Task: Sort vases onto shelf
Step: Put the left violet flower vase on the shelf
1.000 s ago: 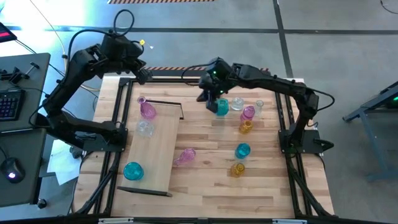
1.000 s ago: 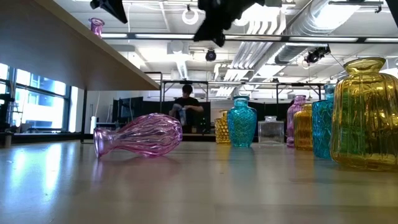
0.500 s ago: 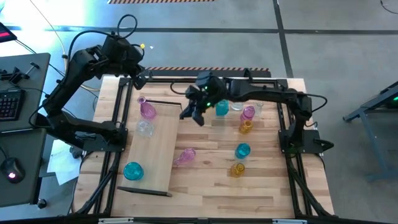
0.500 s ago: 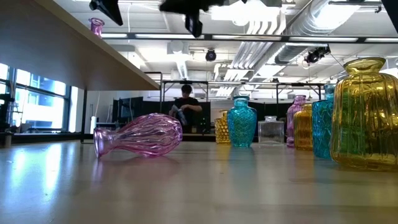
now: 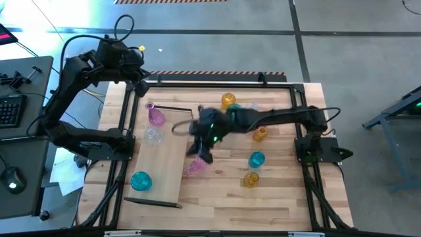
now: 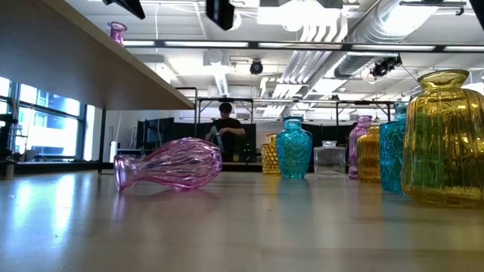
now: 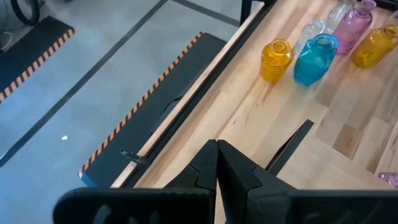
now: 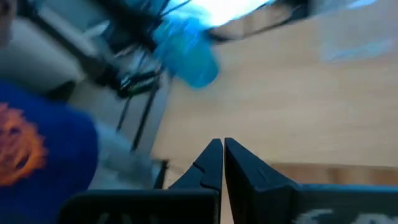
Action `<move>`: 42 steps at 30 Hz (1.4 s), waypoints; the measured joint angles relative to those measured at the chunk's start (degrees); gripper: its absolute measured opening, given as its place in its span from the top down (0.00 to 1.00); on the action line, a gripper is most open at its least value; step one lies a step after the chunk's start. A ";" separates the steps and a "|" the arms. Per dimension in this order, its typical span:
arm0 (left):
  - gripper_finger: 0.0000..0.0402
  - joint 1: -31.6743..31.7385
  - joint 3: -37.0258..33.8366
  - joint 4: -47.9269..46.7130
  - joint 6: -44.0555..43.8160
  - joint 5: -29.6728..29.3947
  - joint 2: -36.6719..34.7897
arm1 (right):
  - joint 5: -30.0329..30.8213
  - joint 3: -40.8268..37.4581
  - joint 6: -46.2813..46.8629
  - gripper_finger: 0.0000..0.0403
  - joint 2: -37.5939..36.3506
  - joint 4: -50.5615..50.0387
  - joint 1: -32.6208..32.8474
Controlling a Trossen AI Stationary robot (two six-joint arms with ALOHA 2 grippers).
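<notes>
My right gripper is shut and empty, stretched out above the table beside the shelf's right edge, just over a pink vase that lies on its side on the tabletop. The shelf carries an upright pink vase, a clear one and a teal one. More amber and teal vases stand on the table's right half. My left gripper is shut and empty, waiting above the table's far left corner.
Upright vases cluster near the far edge: amber, teal, clear and pink. Others are amber and teal. The shelf's dark rail crosses its far end. A person sits in the room beyond.
My right arm has swung fast from the far cluster of vases toward the table's left and near side, ending over the lying pink vase beside the shelf. It carries nothing. My left arm has drawn back a little toward the far left corner. No vase has moved.
</notes>
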 joint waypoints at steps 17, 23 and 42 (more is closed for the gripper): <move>1.00 0.00 0.00 -0.02 -2.45 -0.05 -3.83 | -3.57 -0.11 -4.52 1.00 6.44 -4.70 1.40; 1.00 0.00 0.00 -0.02 -1.96 -0.07 -3.81 | 4.97 -0.11 -18.53 1.00 6.44 -14.51 1.78; 1.00 0.02 0.00 -0.63 -1.98 -0.12 -3.55 | 4.66 -0.09 -22.94 0.95 6.62 -10.78 1.59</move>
